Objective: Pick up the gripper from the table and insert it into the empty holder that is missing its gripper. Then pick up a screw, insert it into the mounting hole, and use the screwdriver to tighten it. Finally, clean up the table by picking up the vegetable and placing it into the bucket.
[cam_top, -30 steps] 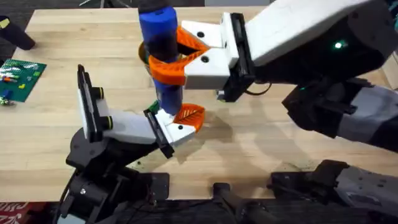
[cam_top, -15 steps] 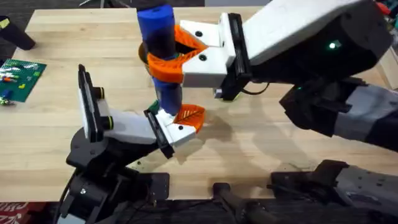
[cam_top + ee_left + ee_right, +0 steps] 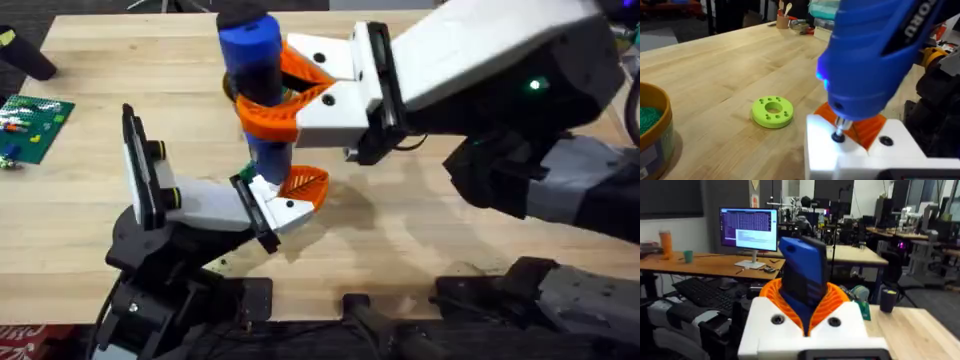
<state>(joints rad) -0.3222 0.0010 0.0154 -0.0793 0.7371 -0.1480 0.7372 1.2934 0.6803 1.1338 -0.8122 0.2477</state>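
Note:
My right gripper is shut on the blue screwdriver, which its orange pads hold upright. The screwdriver tip rests on a screw in the white holder at the end of my left arm. The orange ribbed gripper sits in that holder, just right of the tip. My left gripper rests low over the table. A yellow-rimmed bucket stands behind the screwdriver with something green inside. I cannot tell whether that is the vegetable.
A round green disc with holes lies on the table just beyond the holder. A green board with small parts sits at the table's far left edge. A black object lies at the back left corner.
The right arm has shifted slightly and the screwdriver's top has moved a little left. Its tip stays on the holder. The left arm has barely moved.

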